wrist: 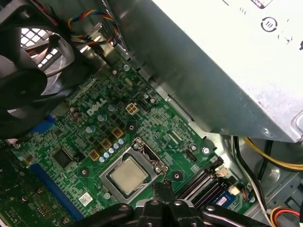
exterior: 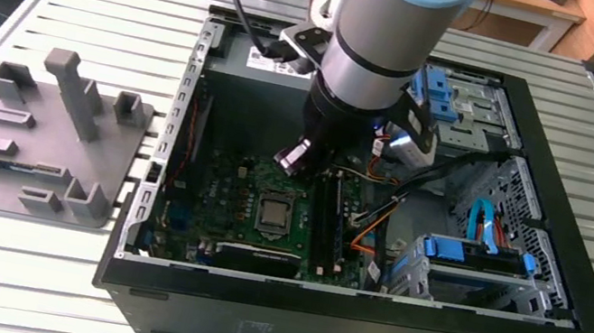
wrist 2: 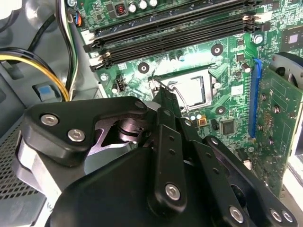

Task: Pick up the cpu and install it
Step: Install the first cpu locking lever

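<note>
The cpu [exterior: 274,211], a small square chip with a silver-grey top, lies flat in its socket on the green motherboard [exterior: 234,176] inside the open computer case. It also shows in both wrist views [wrist: 128,175] [wrist 2: 193,90], framed by the socket's metal bracket. My gripper [exterior: 292,158] hangs a little above the board, just beside the socket toward the memory slots. Its black fingers [wrist: 163,189] are shut together with nothing between them, and their tips [wrist 2: 162,94] stand next to the socket's edge.
The silver power supply [wrist: 213,61] and a black fan [wrist: 28,61] flank the socket. Black memory slots [wrist 2: 175,28], yellow and black cables [wrist 2: 42,64] and an expansion card [wrist 2: 279,118] crowd the board. A grey holder fixture [exterior: 33,138] lies outside the case, at the exterior view's left.
</note>
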`<control>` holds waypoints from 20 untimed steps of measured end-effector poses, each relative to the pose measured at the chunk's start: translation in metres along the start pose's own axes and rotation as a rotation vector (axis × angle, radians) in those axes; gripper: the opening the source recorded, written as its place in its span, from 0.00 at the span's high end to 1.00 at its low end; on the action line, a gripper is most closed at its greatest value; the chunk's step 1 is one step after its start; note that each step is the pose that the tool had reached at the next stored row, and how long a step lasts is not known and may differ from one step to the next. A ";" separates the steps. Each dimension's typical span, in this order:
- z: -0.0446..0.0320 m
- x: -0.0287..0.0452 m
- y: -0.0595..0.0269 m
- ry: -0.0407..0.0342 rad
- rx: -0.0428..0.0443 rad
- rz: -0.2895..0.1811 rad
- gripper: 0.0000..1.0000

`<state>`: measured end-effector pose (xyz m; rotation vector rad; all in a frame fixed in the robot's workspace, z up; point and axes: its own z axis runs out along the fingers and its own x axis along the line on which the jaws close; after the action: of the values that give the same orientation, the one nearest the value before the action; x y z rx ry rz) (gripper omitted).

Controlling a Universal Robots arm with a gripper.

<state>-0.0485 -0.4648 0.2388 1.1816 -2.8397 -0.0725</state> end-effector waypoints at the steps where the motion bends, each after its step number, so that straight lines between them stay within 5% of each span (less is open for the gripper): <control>1: 0.0007 0.0002 -0.0003 0.0005 0.0010 0.004 0.89; 20: 0.0102 0.0063 -0.0074 0.0111 0.0146 0.067 0.89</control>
<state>-0.0484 -0.4744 0.2283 1.0842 -2.8722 -0.0418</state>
